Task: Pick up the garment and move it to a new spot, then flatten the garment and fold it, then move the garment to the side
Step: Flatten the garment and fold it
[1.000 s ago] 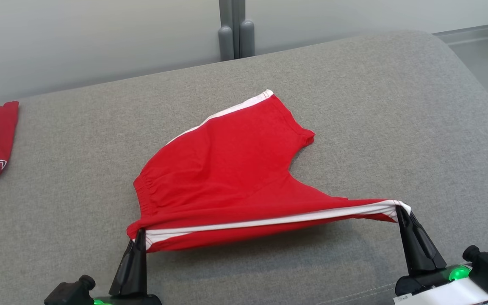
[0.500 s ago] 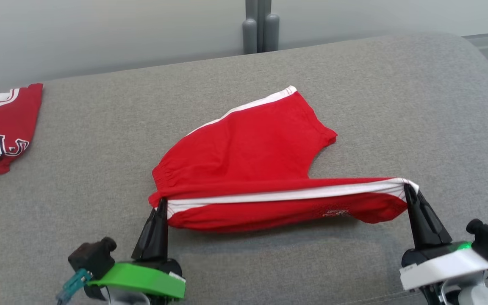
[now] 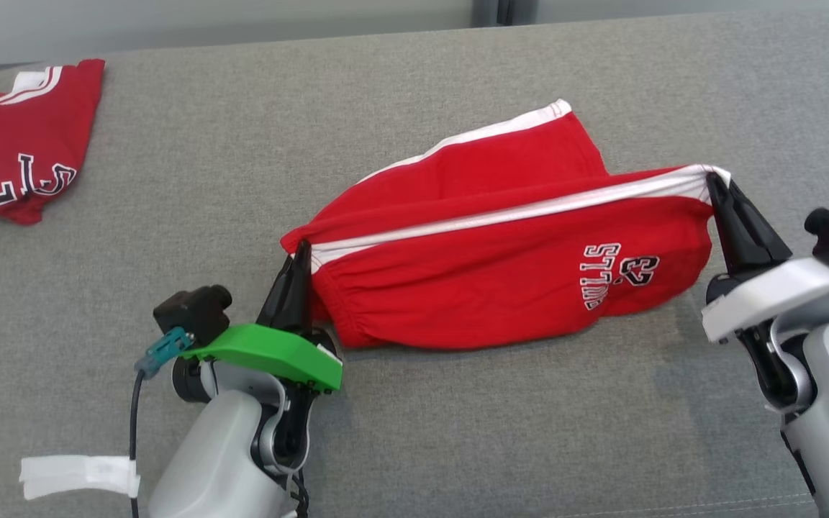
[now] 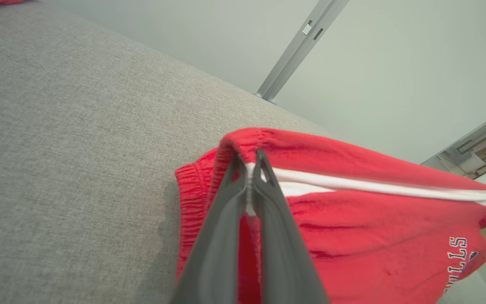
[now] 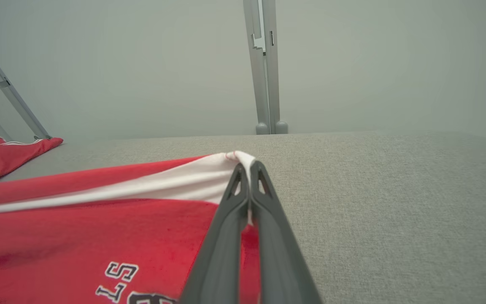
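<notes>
Your left fingers point(image 3: 291, 288) and right fingers point(image 3: 742, 230) are pinched tight on the shorts point(image 3: 501, 288), so carry both ends over together, slowly.

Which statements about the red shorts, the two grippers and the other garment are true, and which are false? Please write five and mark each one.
1. The left gripper is shut on the waistband end of the shorts. True.
2. The right gripper is open and clear of the shorts. False: it is shut on their white-striped corner.
3. The shorts lie flat and spread out on the grey cushion. False: their striped edge is stretched between the two grippers.
4. A red shirt lies at the far left, apart from the shorts. True.
5. The lettering on the shorts is nearer the left gripper. False: it is nearer the right one.
</notes>
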